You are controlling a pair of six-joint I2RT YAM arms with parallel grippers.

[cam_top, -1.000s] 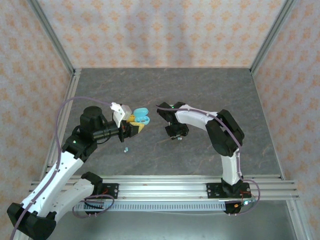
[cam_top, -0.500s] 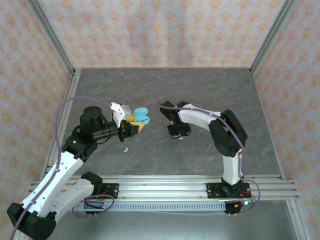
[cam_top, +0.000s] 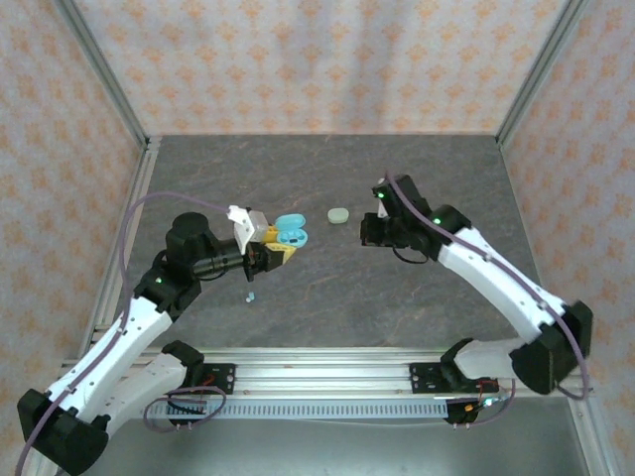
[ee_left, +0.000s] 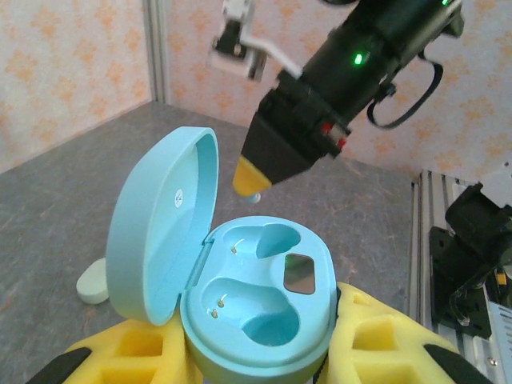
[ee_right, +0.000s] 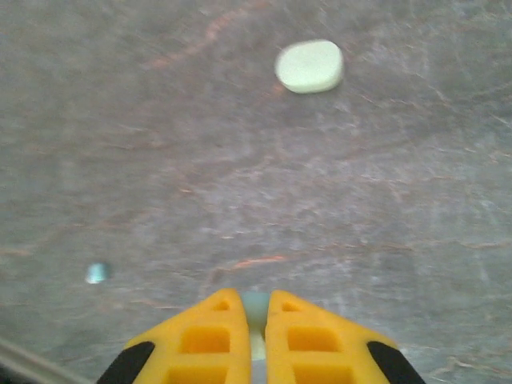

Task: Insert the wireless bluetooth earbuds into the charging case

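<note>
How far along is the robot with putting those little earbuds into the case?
Done: the blue case sits open in the left gripper, both sockets empty. In hand: the right gripper pinches a pale earbud. Left: seating it, plus the blue earbud on the table.

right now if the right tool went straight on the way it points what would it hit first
The right tool would most likely meet the bare table, short of the pale mint case slightly right of its line; depth is unclear.

Grey marbled tabletop (cam_top: 327, 169) between peach floral-patterned walls (cam_top: 317, 59) (aluminium posts (cam_top: 102, 69) at the corners).
</note>
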